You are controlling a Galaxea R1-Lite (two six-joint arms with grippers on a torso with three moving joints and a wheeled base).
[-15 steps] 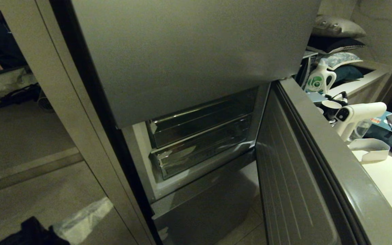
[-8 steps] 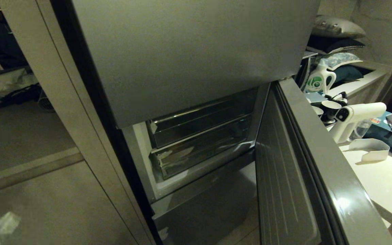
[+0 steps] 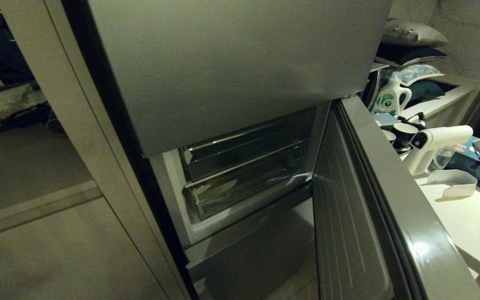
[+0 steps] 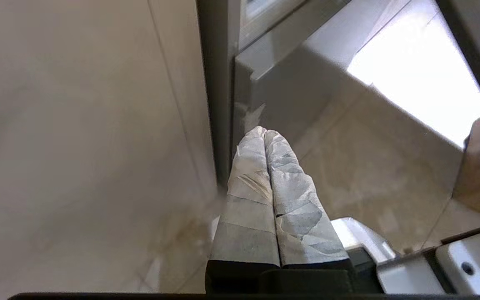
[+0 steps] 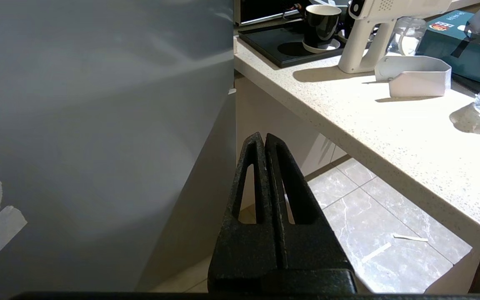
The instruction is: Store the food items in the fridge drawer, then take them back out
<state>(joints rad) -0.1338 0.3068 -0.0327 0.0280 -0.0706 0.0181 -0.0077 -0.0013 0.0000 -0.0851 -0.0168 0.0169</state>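
You are looking down at the open fridge from the head view, and neither arm shows there. The fridge drawer [image 3: 244, 189] sits pushed in at the bottom of the lit compartment, its clear front lip flush beneath the clear compartment above it [image 3: 246, 154], with the grey upper door panel [image 3: 231, 66] overhanging both and the open lower door [image 3: 361, 208] swung out to the right. You cannot make out the potato or the bell pepper in any view, and through the drawer's reflective front you cannot tell whether anything lies inside. Your left hand [image 4: 263, 131] hangs low, well below and to the left of the drawer, its tape-wrapped fingers [image 4: 256, 200] pressed tight together with nothing between them, pointing at the corner of the grey lower panel [image 4: 273, 83] above the pale floor. Your right hand [image 5: 264, 135] is on the far side of the open door, near the edge of the worktop [image 5: 390, 125], its black fingers [image 5: 248, 200] closed flat against each other and holding nothing, over the tiled floor [image 5: 369, 216]. On that worktop stand a black mug [image 5: 322, 23], a white handheld device [image 5: 373, 29] and a small white tray [image 5: 419, 75].
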